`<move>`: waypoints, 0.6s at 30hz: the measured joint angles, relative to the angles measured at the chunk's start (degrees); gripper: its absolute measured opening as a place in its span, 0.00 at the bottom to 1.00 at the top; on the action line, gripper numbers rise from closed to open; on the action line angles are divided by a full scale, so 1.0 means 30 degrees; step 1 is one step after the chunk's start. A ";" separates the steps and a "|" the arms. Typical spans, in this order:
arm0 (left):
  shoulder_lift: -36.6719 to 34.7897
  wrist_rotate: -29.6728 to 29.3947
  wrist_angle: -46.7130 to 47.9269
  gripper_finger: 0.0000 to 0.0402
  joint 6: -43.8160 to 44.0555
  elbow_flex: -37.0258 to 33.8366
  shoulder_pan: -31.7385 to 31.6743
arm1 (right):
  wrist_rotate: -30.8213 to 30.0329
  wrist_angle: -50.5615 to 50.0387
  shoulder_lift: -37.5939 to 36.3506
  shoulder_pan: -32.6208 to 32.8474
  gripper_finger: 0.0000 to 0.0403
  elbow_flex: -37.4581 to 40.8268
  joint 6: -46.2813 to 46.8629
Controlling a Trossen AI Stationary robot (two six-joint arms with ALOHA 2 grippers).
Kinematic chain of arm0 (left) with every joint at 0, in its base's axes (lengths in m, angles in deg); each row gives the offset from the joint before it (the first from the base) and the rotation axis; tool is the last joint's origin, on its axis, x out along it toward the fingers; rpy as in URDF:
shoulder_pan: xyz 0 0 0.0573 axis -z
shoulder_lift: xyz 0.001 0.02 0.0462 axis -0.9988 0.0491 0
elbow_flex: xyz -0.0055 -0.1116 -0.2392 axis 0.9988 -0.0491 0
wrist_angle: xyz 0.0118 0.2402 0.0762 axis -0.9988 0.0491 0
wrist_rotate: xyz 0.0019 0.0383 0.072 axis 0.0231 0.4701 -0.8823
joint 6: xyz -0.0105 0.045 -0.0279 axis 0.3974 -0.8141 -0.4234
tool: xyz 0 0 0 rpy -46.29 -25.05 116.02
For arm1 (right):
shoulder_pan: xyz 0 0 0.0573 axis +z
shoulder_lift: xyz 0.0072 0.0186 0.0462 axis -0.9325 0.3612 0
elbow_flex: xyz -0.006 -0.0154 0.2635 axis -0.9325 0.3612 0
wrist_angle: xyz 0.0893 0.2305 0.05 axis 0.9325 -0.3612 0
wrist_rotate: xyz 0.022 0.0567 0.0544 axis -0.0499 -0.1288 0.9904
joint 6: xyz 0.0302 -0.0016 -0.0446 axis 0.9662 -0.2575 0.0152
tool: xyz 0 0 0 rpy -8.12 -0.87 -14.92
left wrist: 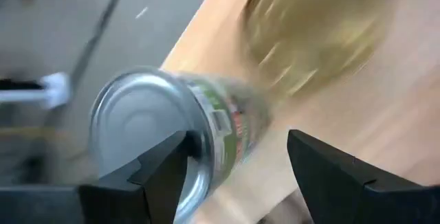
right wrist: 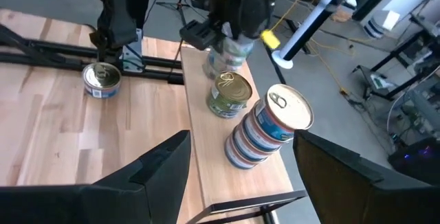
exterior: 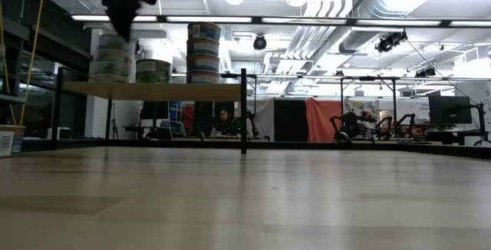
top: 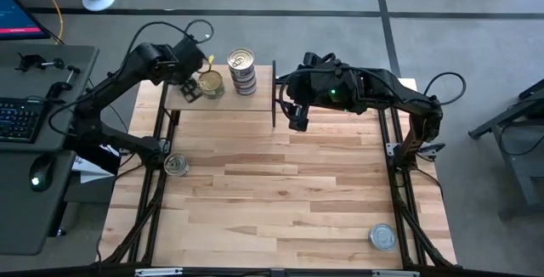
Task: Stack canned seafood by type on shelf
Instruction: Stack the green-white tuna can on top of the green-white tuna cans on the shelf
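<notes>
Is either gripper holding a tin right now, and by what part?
The left gripper is open above the shelf and holds nothing. The right gripper is open and holds nothing.

No words to read here

The tins (right wrist: 265, 131) on the shelf (right wrist: 206, 148) have coloured labels with blue, white and green on them, but the letters are too small and blurry to make out. The tin (left wrist: 179, 138) close to the left arm's camera has a green and red label that may have writing on it, but it is smeared. No numbers or signs can be read anywhere.
</notes>
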 joint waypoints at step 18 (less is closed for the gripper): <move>-0.0171 0.0891 -0.5229 0.49 0.1853 -0.0091 0.3693 | 0.0225 0.0169 0.0000 -0.0146 0.62 0.0007 -0.0674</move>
